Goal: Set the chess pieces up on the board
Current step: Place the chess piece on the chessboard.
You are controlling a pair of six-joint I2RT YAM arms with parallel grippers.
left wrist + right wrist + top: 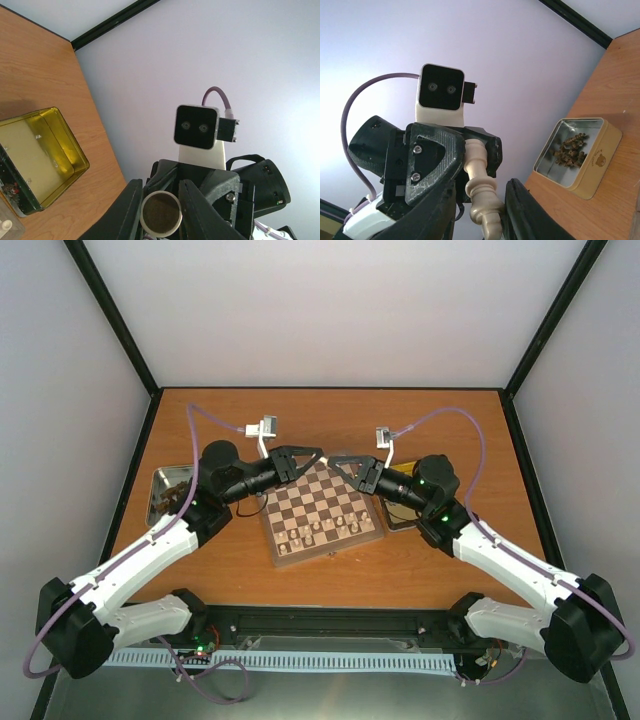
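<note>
A cream chess piece hangs in the air between my two grippers, above the far edge of the board. My left gripper is shut on its round felt-bottomed base. The piece's slim upper end lies between the fingers of my right gripper; it rests against one finger, with a gap to the other. From above, the left gripper and the right gripper meet tip to tip. Several cream chess pieces stand on the board's near rows.
A tin with gold sides holds dark brown chessmen; it sits at the table's left. A second gold tin lies to the right of the board, partly under my right arm. Black frame posts edge the table.
</note>
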